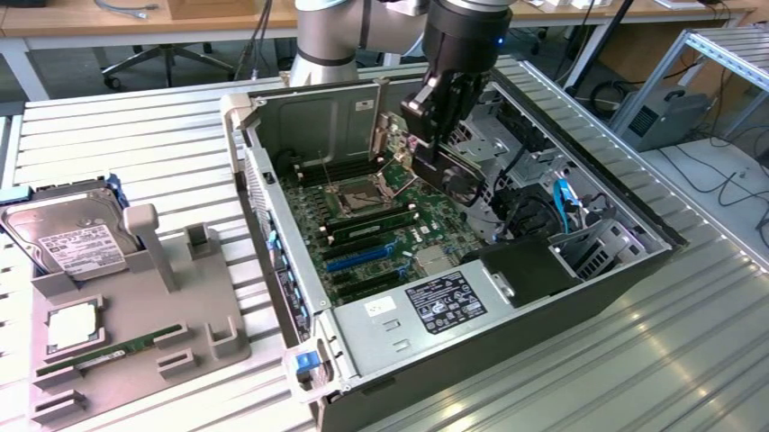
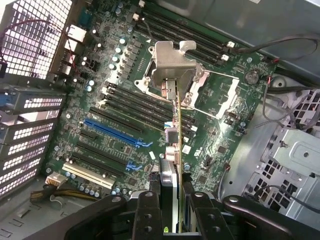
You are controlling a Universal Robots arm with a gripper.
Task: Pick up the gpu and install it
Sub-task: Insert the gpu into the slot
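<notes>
Hanging over the green motherboard inside the grey metal case, the gripper pinches the gpu between black fingers. This thin flat card stands on edge, with a bent silvery bracket at one end.

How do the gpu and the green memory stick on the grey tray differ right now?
The gpu hangs edge-on in the gripper above the motherboard; the memory stick rests on the grey tray. The gpu carries a silvery bracket; the memory stick is plain green. Neither is seated in a slot.
</notes>
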